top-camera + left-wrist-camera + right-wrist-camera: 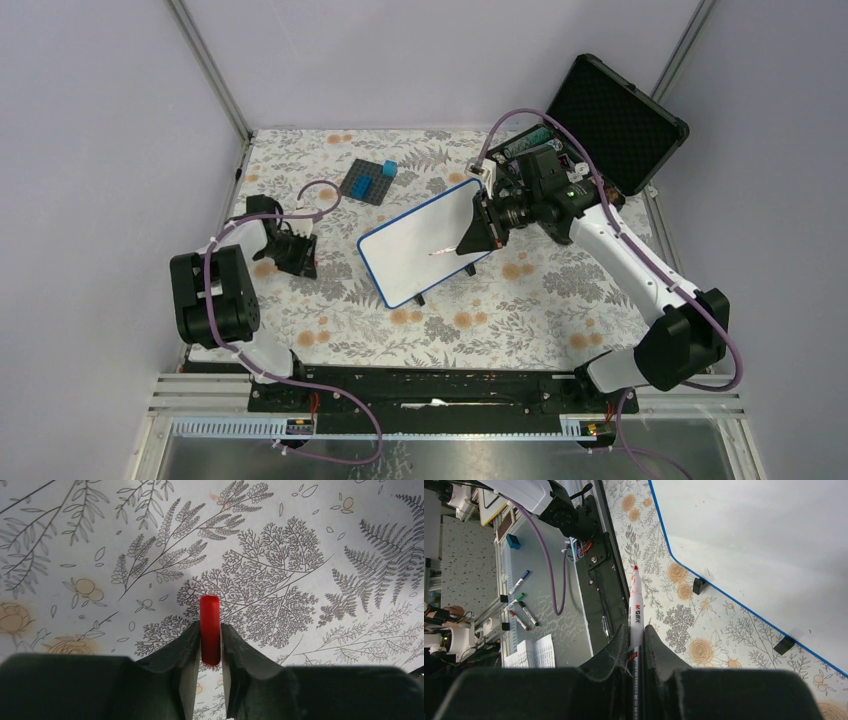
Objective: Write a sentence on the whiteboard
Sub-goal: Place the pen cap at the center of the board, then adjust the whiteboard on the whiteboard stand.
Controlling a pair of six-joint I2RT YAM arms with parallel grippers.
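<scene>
The whiteboard (pixel 415 250) stands tilted on the floral cloth at mid table, with a blue rim and black feet (pixel 698 585). Its face is blank; no red sentence shows on it in either view (pixel 764 540). My right gripper (pixel 474 236) is over the board's right end, shut on a white marker (pixel 636 605) whose red tip is bare. In the right wrist view the tip is off the board. My left gripper (pixel 298 255) is left of the board, low over the cloth, shut on the red marker cap (pixel 210 625).
A dark grey studded baseplate (pixel 366 184) with blue bricks lies behind the board. An open black case (pixel 615 120) stands at the back right. Spare markers (pixel 521 612) lie on the ledge beyond the table's near edge.
</scene>
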